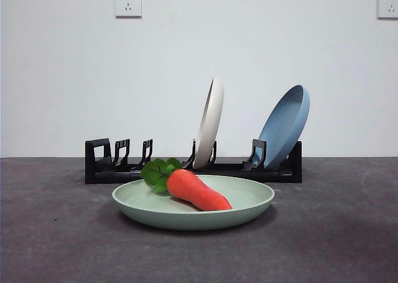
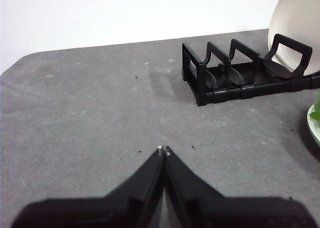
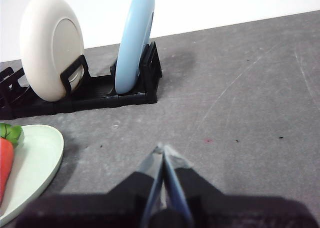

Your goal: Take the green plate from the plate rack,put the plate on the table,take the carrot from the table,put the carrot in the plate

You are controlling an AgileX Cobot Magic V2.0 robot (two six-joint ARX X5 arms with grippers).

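Carrot (image 1: 198,191) lies in the green plate (image 1: 249,203), flat on the table (image 1: 56,233) just in front of the plate rack (image 1: 99,168). My left gripper (image 2: 164,149) and right gripper (image 3: 163,149) are both closed, empty (clear of everything).

Backdrop: plain white wall (image 1: 199,59), matte, evenly lit, no hard shadows. Two white wall sockets high up: one upper left (image 1: 128,3), one at the upper right edge (image 1: 388,5) (partly cropped by the frame). Wall base meets the dark grey surface along a straight, level line across the front view. Lighting diffuse, soft.
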